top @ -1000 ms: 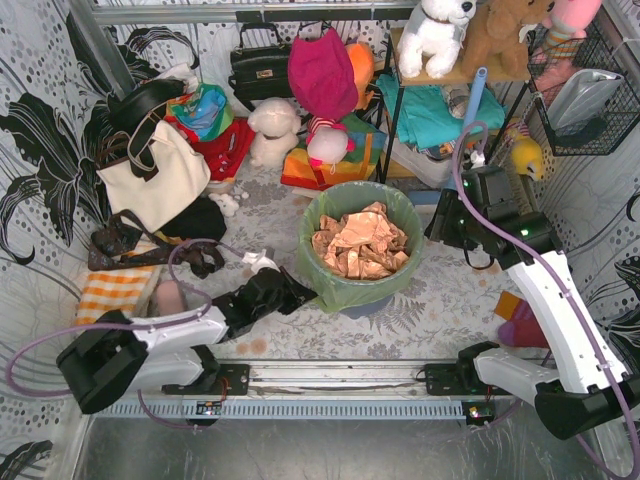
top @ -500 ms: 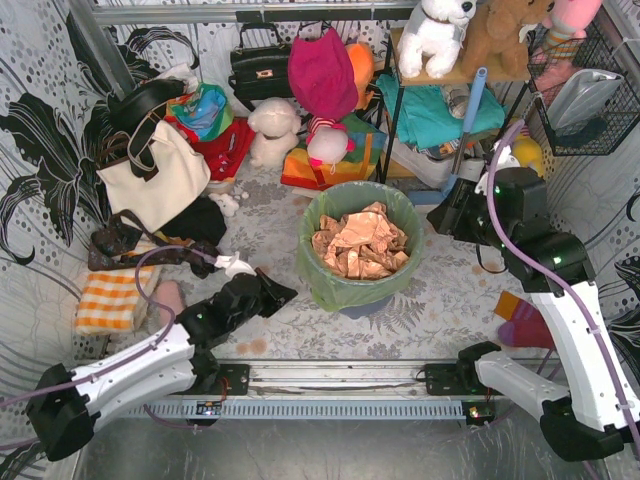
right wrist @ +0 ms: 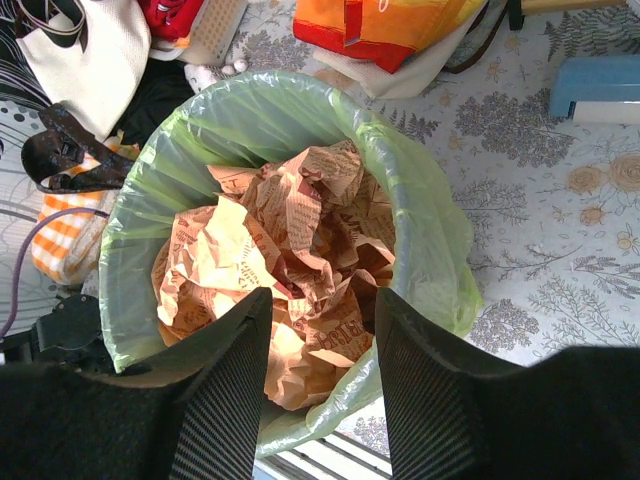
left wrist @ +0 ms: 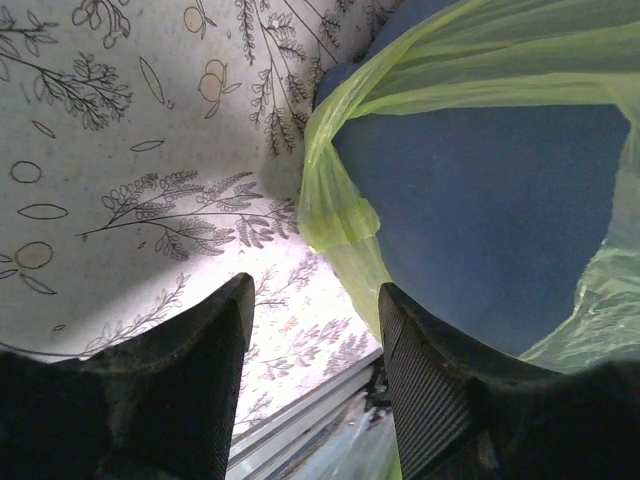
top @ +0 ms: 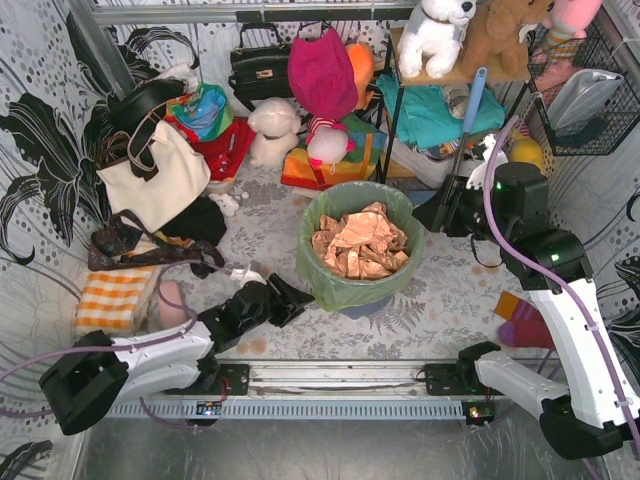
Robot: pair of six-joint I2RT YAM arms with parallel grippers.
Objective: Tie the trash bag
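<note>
Top external view: you have the trash bag standing in the middle of the surface, mouth wide and untied, with crumpled brown paper filling it.

Your left hand lies low, just beside the bag's near-left side. Left wrist view: the left hand is released, its fingers spread with bare surface between them. The bag's overhang drapes over the blue bin just ahead of the tips. Contact with the plastic cannot be confirmed.

Your right hand is raised off the bag's far-right side, apart from it. Right wrist view: the right hand is released, grasping nothing. It looks down on the bag rim and the paper.
</note>
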